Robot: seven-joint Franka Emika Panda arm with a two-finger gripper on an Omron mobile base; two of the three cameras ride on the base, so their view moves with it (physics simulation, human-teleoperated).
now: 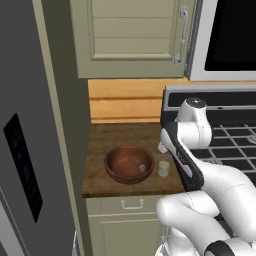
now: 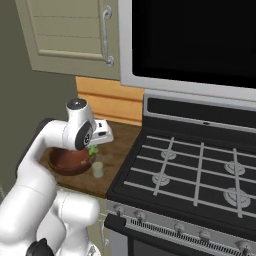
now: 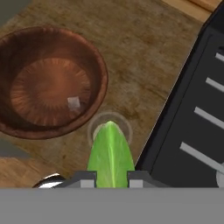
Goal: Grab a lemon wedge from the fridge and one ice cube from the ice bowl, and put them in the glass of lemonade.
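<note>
My gripper (image 3: 111, 178) is shut on the lemon wedge (image 3: 110, 153), a bright green-yellow sliver pinched between the two finger tips. It hangs straight above the glass of lemonade (image 3: 124, 127), whose rim rings the wedge's tip. From the right base view the wedge (image 2: 93, 149) sits under the hand (image 2: 95, 142), a little above the glass (image 2: 97, 170). Left of the glass stands the brown wooden ice bowl (image 3: 97, 65) with one ice cube (image 3: 73, 103) inside. The left base view shows the bowl (image 1: 116, 172), cube (image 1: 142, 168) and glass (image 1: 163, 168) side by side. The grey fridge (image 1: 25, 100) is at the left.
Bowl and glass rest on a narrow wooden counter (image 1: 115, 135) between the fridge side and a black gas stove (image 2: 200, 170). A beige wall cabinet (image 1: 130, 35) and a microwave (image 2: 200, 40) hang above. A drawer with a handle (image 1: 132, 204) is below the counter.
</note>
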